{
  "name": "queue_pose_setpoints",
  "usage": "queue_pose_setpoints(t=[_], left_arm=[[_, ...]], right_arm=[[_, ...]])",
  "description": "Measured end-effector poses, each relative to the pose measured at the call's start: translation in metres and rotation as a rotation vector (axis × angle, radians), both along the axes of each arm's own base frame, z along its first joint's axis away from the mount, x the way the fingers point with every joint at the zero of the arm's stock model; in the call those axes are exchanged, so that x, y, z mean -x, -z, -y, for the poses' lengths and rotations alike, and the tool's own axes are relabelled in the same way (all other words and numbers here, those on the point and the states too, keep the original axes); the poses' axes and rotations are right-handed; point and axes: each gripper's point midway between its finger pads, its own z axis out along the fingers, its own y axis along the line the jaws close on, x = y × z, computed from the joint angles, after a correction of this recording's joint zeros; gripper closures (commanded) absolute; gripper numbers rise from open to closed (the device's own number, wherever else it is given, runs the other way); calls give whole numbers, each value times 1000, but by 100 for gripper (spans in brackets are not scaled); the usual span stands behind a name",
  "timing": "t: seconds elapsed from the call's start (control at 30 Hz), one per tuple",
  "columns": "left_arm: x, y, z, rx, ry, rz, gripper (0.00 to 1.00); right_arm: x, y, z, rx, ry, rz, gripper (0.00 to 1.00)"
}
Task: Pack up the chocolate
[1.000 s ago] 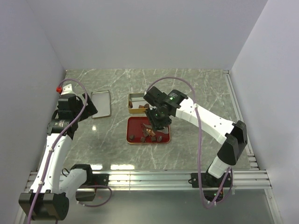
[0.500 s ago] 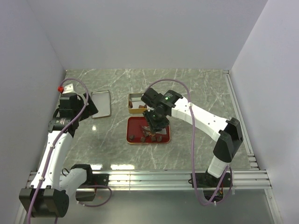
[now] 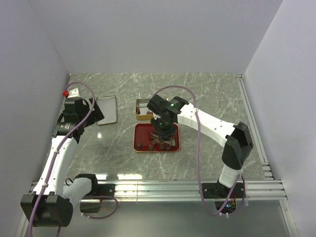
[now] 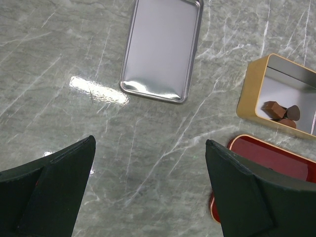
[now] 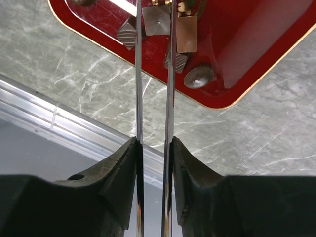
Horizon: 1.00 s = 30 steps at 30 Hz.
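Since a second earlier the right arm had swung its elbow and forearm to the left, bringing the right hand [image 3: 163,129] lower over the red tray [image 3: 141,130]; the left arm had barely shifted.

At the left, the left hand [image 4: 150,143] hung above the bare table [image 4: 74,59] with its fingers spread wide and nothing between them. Just beyond it a shallow silver lid [image 4: 162,49] lay flat. Further right stood a small tin [image 4: 251,96] with a yellow outer wall, and a few brown pieces of chocolate [image 4: 280,111] lay inside it. The red tray sat just in front of the tin, with more chocolate scattered on it.

The right hand was clamped narrow on a pair of metal tongs [image 5: 170,79], whose two thin blades ran close together down to the tray. A square dark piece [image 5: 157,22] lay between the blades, with a ridged piece [image 5: 128,34] to one side and a reddish wrapped piece [image 5: 186,33] and a round piece [image 5: 199,76] to the other.
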Motion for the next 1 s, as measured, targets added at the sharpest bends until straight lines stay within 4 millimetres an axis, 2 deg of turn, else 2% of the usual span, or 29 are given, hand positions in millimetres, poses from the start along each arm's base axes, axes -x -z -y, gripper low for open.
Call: queue_pose_setpoints(t=[0.27,0.73,0.87,1.0], left_arm=[[-3,4,0,-1,0,-15,0],[-10,-9,0,-1,0,16,1],[-10,-9,0,-4,1,16,1],[-9,-9,0,-4,1,16,1]], right_arm=[[-4,-2,-1,3,-19,19,67],[-29,-38,-12,-69,-2,115,67],[-46,-51,-7,-92,28,149,67],[-75,-69,5,-111,89,204,67]])
